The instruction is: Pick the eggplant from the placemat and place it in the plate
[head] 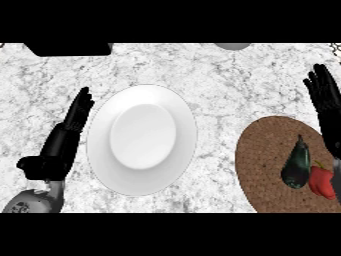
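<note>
A dark green-purple eggplant (298,164) lies on the round brown woven placemat (265,160) at the lower right, its stem end pointing away from me. A white plate (142,139) sits at the counter's middle, with nothing on it. My right hand (332,111) is open with fingers straight, above the placemat's far right edge, a short way beyond and to the right of the eggplant, not touching it. My left hand (64,137) is open and rests just left of the plate.
A red pepper (322,182) lies on the placemat right beside the eggplant, partly under my right forearm. A black object (68,48) stands at the counter's far left edge and a grey rounded thing (233,46) at the far middle.
</note>
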Robot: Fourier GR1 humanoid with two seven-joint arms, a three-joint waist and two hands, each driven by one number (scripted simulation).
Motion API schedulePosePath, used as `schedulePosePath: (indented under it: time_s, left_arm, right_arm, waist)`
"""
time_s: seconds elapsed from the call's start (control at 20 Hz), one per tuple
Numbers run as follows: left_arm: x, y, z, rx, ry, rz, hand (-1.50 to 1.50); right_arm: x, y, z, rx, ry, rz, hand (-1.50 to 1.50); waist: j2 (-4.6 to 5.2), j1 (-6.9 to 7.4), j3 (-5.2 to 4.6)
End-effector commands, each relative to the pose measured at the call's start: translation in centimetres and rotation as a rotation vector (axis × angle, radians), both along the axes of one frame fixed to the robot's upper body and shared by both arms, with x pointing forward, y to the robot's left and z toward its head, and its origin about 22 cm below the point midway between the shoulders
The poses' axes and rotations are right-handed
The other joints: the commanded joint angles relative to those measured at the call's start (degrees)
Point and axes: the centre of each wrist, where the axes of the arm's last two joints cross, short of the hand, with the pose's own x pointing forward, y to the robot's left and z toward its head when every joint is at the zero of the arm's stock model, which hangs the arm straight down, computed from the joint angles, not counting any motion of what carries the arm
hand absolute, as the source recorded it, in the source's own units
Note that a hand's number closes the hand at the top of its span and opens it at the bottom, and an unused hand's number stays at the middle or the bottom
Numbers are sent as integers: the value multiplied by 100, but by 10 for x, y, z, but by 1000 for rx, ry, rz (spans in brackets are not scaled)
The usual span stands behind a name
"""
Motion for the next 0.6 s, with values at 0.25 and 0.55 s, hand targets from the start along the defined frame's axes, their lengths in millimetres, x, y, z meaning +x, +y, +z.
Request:
schedulePosePath:
  time_s: [0.25,0.55]
  left_arm:
    - [-7,44,-23,54,119,111,0]
    - [-13,51,-37,17,195,81,0]
  right_arm:
    - [18,-33,-35,483,410,-667,150]
    - [2,-18,-78,73,322,-1110,-150]
  waist:
    - [21,282,-44]
    - [-58,226,-60]
